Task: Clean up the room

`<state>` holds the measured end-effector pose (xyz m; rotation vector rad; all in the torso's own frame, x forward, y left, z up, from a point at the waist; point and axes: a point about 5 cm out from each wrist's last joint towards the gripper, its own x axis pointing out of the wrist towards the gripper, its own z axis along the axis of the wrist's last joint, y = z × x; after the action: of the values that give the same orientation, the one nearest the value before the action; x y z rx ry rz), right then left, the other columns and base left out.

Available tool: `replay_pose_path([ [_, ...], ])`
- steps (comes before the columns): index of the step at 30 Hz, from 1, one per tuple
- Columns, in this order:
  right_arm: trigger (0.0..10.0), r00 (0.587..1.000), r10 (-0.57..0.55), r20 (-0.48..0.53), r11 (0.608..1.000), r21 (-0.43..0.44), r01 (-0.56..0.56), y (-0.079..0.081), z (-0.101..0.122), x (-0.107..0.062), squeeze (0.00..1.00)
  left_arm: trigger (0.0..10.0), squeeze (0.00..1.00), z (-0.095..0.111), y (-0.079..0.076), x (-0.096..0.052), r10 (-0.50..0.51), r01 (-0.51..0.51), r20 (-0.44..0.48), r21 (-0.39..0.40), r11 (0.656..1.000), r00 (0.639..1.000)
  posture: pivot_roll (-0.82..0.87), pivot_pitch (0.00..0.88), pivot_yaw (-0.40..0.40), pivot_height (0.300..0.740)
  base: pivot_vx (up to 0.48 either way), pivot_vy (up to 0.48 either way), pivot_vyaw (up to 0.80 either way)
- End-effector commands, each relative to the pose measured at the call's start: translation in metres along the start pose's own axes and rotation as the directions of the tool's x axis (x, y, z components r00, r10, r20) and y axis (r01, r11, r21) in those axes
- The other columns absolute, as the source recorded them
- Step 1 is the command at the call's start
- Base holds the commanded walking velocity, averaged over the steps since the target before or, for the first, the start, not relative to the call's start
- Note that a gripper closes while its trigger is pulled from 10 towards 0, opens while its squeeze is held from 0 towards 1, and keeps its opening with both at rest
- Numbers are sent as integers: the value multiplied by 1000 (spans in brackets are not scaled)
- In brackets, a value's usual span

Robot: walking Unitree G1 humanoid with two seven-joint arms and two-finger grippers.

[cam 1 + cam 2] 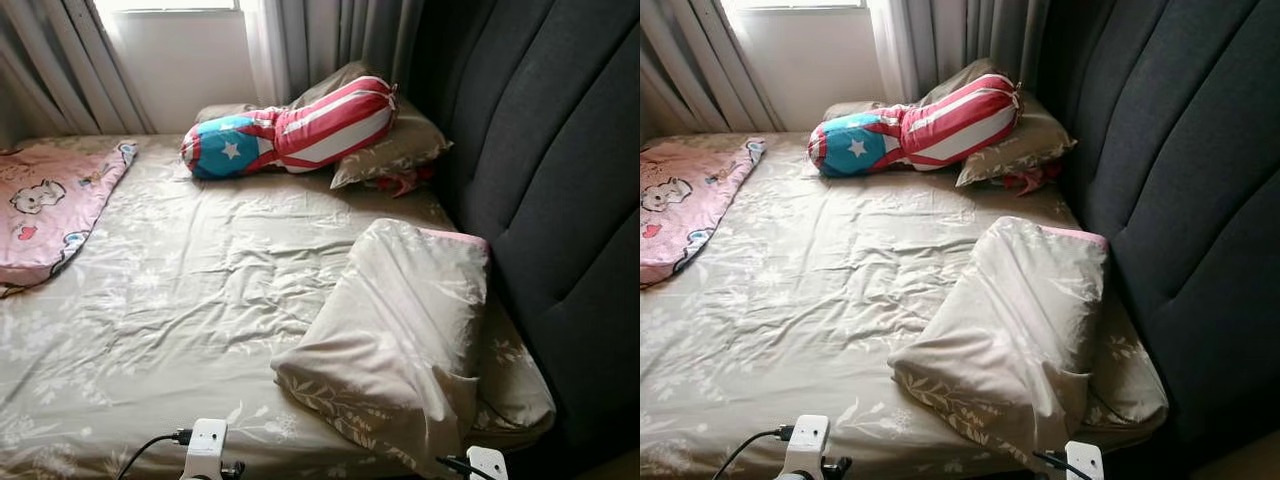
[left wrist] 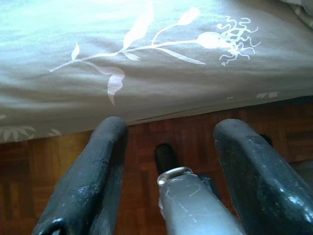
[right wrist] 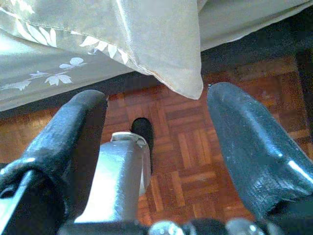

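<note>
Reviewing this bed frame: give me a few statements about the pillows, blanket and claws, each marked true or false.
1. The striped star cushion lies near the window end. True.
2. The pink blanket lies beside the headboard. False: it lies on the opposite side of the bed.
3. The near pillow overhangs the bed's edge. True.
4. The left claw grips the sheet. False: it is open above the floor.
5. The right claw is open. True.

Head eyes: you look forward and down across the bed (image 1: 200, 290), both sharing it.
Wrists: close, aimed at the bed's near edge and parquet floor (image 3: 195, 161).
</note>
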<state>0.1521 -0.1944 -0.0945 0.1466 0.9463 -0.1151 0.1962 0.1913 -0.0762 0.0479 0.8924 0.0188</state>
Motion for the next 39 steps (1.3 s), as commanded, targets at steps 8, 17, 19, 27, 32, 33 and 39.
replay_pose_path([
  [8, 10000, 987, 3, 158, 997, 78, -16, 1, 12, -2, 0, 10000, 0, 3, 2, -2, 18, -11, 86, -82, 997, 996, -79, 0, -17, 740, 0, 0, 0],
  [17, 10000, 877, 66, 476, 996, 21, -86, 17, 115, 3, 0, 10000, 0, 0, -4, -5, 12, 1, 153, -88, 996, 988, -69, 0, -55, 740, 0, 0, 0],
  [19, 10000, 891, 74, 447, 996, 4, -85, 14, 108, 4, 0, 10000, 0, -5, -9, -5, 7, 6, 131, -101, 995, 991, -60, 0, -78, 740, 0, 0, 0],
  [27, 10000, 913, 70, 403, 997, -7, -73, 6, 91, 3, 0, 10000, 0, -16, -19, -6, 14, -3, 89, -121, 993, 996, -48, 0, -88, 740, 0, 0, 0],
  [32, 10000, 934, 70, 349, 997, 14, -80, 12, 78, 5, 0, 10000, 0, -18, -17, -7, 12, -4, 80, -96, 995, 997, -44, 0, -87, 740, 0, 0, 0],
  [33, 10000, 934, 70, 349, 997, 14, -80, 12, 78, 5, 0, 10000, 0, -18, -17, -7, 12, -4, 80, -96, 995, 997, -44, 0, -87, 740, 0, 0, 0],
  [39, 10000, 971, 44, 237, 999, 15, -49, 4, 51, 5, 0, 10000, 0, -21, -7, -7, 42, -36, 51, -107, 994, 998, -46, 0, -77, 740, 0, 0, 0],
])
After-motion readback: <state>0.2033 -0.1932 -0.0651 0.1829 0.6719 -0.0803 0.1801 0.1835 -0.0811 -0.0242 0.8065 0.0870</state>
